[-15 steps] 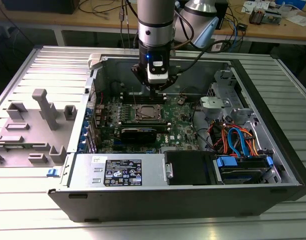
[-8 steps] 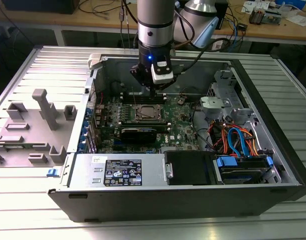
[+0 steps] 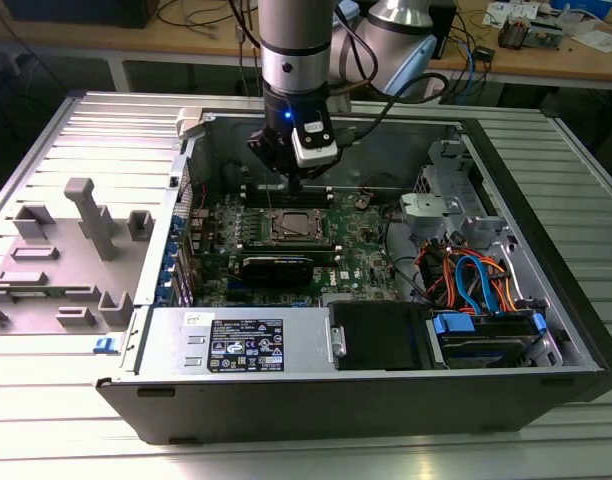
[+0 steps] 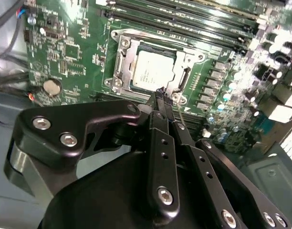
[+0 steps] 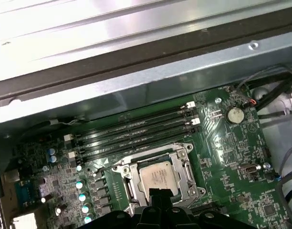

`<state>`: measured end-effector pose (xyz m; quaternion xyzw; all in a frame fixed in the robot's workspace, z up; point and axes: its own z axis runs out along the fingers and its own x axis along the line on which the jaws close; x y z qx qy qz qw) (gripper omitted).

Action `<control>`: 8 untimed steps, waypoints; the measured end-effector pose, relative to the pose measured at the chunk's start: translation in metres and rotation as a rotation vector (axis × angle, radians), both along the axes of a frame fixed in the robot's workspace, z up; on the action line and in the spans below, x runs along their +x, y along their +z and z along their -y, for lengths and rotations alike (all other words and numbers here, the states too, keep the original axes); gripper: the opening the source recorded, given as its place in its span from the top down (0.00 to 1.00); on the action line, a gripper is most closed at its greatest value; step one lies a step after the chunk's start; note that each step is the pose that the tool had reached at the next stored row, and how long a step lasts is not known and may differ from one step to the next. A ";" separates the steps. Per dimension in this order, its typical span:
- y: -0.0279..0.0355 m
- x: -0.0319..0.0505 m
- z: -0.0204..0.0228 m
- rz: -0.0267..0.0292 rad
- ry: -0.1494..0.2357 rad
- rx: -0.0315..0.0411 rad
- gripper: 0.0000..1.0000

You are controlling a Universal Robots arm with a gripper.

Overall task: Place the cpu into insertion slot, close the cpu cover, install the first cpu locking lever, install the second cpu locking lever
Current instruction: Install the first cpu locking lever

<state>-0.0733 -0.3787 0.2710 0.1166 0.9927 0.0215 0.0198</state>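
Fingers [image 4: 160,143] up front: mine are clenched on nothing, tips right by the insertion slot [image 4: 118,71] rim, at its 12 o'clock in the exterior view. cpu [image 4: 153,71] sits inside, and the cpu cover [image 4: 186,59] looks down over it. Risk, I reckon: tips skidding off and gouging the green board [image 5: 232,157].

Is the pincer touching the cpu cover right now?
Cannot tell. In the second wrist view the pincer overlaps the near edge of the cpu cover; neither contact nor a gap shows plainly.
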 end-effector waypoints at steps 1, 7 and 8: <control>-0.0001 0.0000 0.0000 0.0000 0.019 0.0000 0.89; -0.0009 0.0000 0.0000 0.0000 0.166 0.0000 0.89; -0.0010 0.0000 0.0000 0.0000 0.181 0.0001 0.89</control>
